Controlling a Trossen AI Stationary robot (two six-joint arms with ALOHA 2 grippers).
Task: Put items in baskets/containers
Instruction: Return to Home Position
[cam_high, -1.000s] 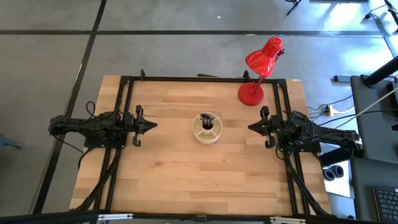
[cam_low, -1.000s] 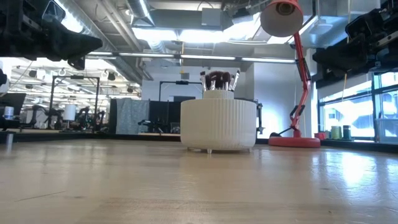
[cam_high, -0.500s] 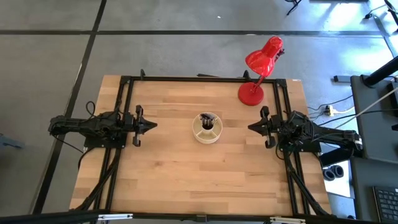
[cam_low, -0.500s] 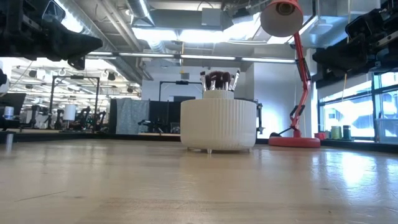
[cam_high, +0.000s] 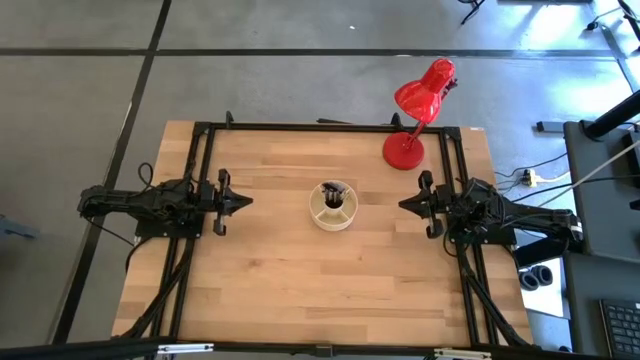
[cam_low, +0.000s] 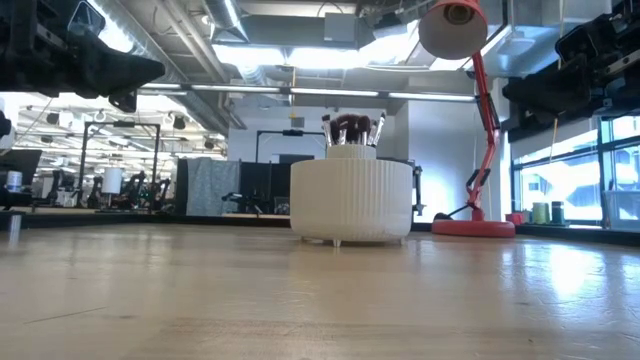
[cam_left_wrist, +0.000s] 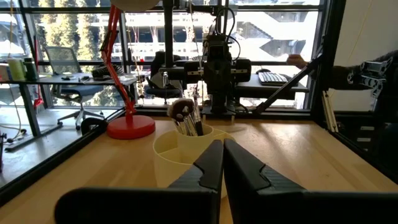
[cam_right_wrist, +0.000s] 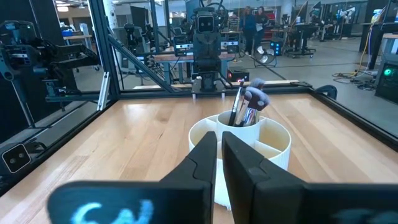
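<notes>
- Brushes (cam_high: 333, 193) stand bristle-up in the central cup of the cream organizer (cam_high: 318, 215) on the worktop (cam_high: 280, 280).
- Left arm (cam_high: 170, 200) and right arm (cam_high: 480, 212) sit well apart from the organizer, one each side, both sets of jaws clenched on nothing.
- Risk looks slight: a stray sweep toward the organizer could tip it and spill the brushes; the red lamp (cam_high: 415, 110) behind it could topple likewise.

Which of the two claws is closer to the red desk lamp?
Right. The right gripper sits close beside the red desk lamp at its base; the left gripper is on the far side of the brush organizer.
</notes>
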